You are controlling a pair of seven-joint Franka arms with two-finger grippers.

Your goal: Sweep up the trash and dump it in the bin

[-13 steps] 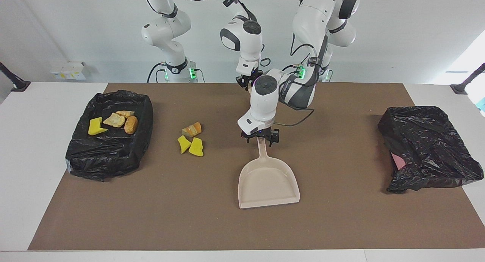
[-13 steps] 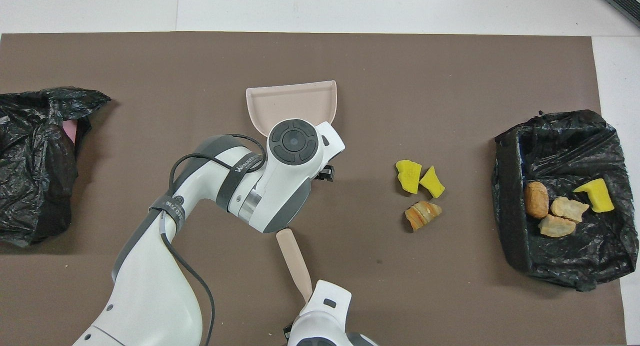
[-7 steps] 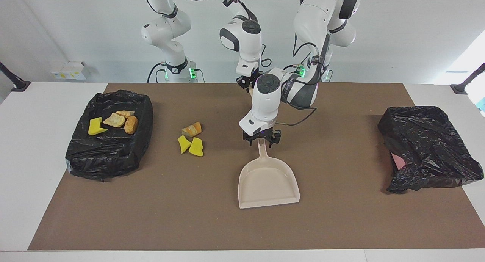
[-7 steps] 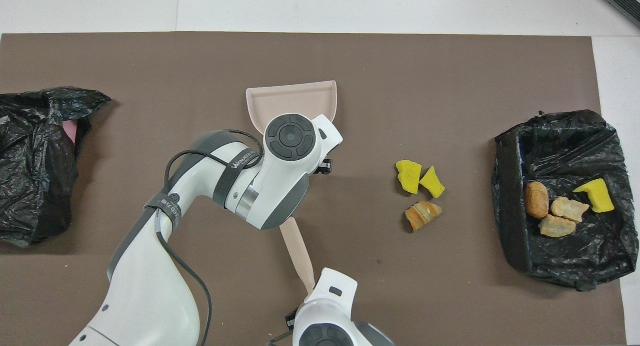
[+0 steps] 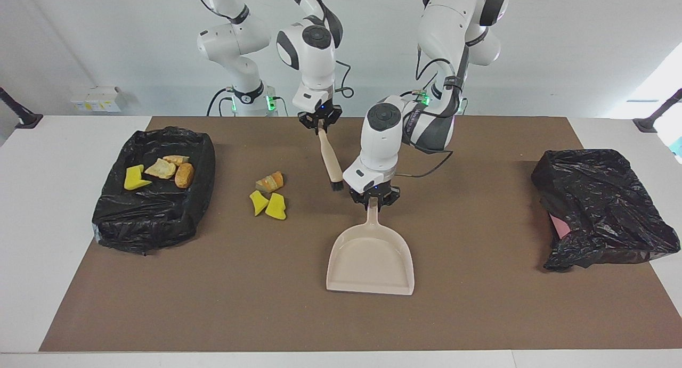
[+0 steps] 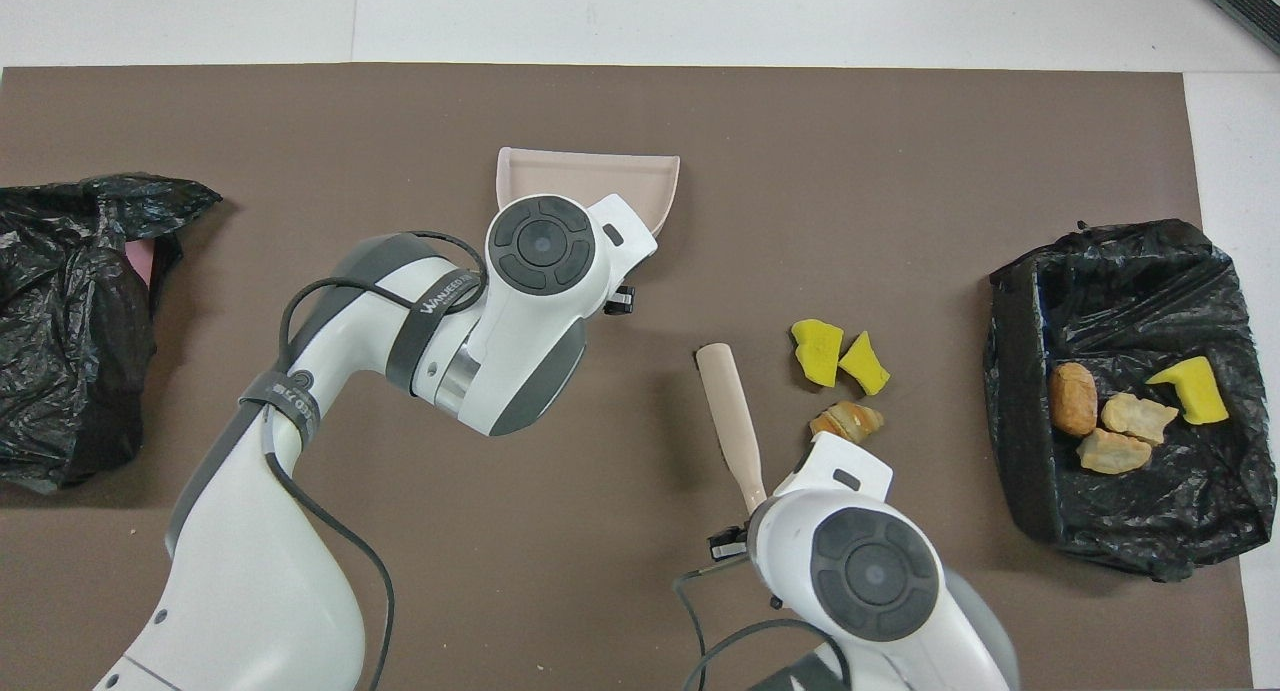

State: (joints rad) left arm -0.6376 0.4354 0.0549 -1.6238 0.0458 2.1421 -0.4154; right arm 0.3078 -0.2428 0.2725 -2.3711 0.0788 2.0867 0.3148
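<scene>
The beige dustpan [image 5: 371, 261] lies mid-mat; my left gripper [image 5: 374, 200] is shut on its handle, and only part of the pan shows in the overhead view. My right gripper [image 5: 320, 124] is shut on a beige brush [image 5: 331, 163] that hangs slanted, bristles down, between the dustpan handle and the loose trash; it also shows in the overhead view [image 6: 728, 411]. Three pieces of trash [image 5: 269, 196] lie together on the mat: two yellow wedges [image 6: 840, 356] and a bread lump [image 6: 845, 421]. Several more pieces [image 5: 160, 171] lie in the black-lined bin [image 5: 205, 160].
The bin [image 6: 1010, 371] stands at the right arm's end of the brown mat. A crumpled black bag [image 5: 602, 208] over something pink lies at the left arm's end, also in the overhead view [image 6: 70, 321].
My right gripper has swung the brush out from near the left arm toward the loose trash. My left gripper has shifted the dustpan slightly toward the right arm's end and tilted it.
</scene>
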